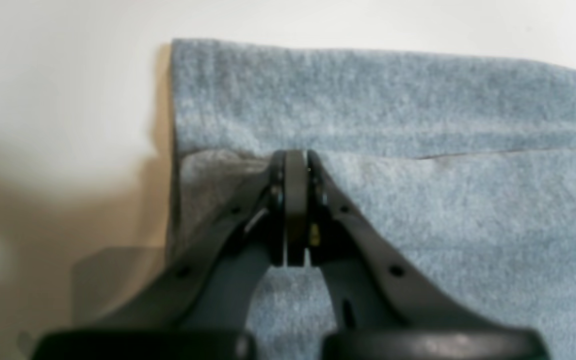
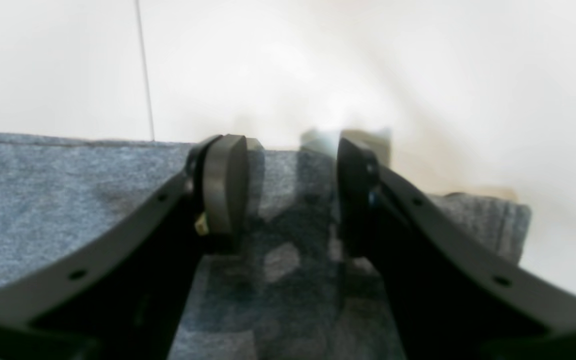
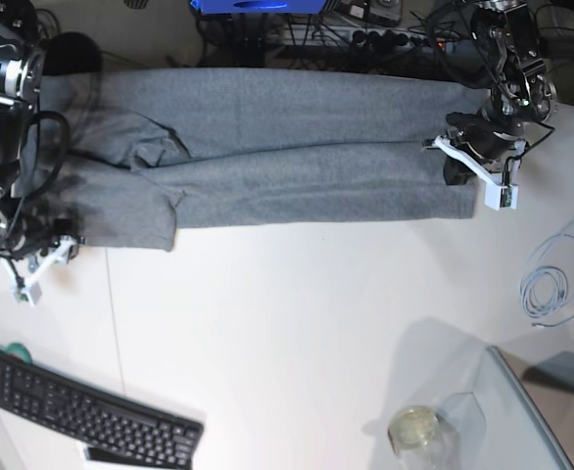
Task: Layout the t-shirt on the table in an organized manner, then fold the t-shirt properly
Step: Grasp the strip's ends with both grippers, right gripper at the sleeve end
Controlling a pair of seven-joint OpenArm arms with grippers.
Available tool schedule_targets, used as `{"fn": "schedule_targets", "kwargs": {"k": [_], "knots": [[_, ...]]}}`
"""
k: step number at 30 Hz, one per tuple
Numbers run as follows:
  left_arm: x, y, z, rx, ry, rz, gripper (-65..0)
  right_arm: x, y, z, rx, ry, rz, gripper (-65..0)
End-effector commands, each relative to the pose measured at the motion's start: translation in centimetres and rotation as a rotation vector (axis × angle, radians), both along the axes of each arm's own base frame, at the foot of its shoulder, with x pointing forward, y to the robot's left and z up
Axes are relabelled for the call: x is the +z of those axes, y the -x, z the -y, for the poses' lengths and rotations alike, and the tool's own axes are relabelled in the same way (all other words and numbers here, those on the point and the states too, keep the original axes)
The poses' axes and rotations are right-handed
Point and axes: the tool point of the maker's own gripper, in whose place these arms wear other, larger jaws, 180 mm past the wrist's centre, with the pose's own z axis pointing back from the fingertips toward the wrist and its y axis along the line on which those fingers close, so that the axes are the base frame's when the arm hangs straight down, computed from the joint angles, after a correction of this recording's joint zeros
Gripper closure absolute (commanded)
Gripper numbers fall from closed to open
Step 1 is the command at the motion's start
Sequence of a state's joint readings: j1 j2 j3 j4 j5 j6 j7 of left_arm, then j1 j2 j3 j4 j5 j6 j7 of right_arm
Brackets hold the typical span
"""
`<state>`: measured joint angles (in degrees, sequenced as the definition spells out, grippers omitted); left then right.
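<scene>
T-shirt [image 3: 287,147] lies along far edge of table [image 3: 297,323], already folded into long band; you are in folding step; left gripper [image 1: 295,160] has jaws closed, pinching fabric at fold line near one short end; right gripper [image 2: 293,170] has jaws apart over other end, nothing held; next you close right, then tug its end a little toward far edge while left stays put; keyboard [image 3: 81,411], light blue cable [image 3: 551,284], glass jar [image 3: 416,428] lie near front edge, well apart from shirt.

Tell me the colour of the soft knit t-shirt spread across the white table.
Heather grey t-shirt, plain, no print; base view shows it best.
</scene>
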<state>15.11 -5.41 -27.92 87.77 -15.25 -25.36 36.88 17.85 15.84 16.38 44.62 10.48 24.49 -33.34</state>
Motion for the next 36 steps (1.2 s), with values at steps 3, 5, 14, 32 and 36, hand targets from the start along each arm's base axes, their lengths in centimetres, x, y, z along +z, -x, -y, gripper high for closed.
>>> {"fn": "schedule_targets", "kwargs": {"k": [3, 5, 14, 32, 36], "knots": [[1.1, -0.8, -0.4, 0.0, -0.008, 0.042, 0.0, 1.5, -1.6, 0.8, -0.009, 0.009, 0.053, -12.8], [1.1, -0.8, -0.4, 0.0, -0.008, 0.042, 0.0, 1.5, -1.6, 0.8, -0.008, 0.01, 0.056, -2.4], [0.9, -0.7, -0.4, 0.001, -0.007, 0.037, 0.0, 2.2, -1.4, 0.8, 0.005, 0.027, 0.073, -0.8], [1.1, -0.9, -0.9, -0.001, -0.019, 0.039, 0.0, 7.3, 4.6, -1.2, 0.082, 0.051, 0.048, -0.9], [1.3, -1.0, -1.4, -0.004, -0.032, 0.04, 0.0, 8.3, 6.8, -2.1, 0.101, 0.022, 0.046, -0.9]]}}
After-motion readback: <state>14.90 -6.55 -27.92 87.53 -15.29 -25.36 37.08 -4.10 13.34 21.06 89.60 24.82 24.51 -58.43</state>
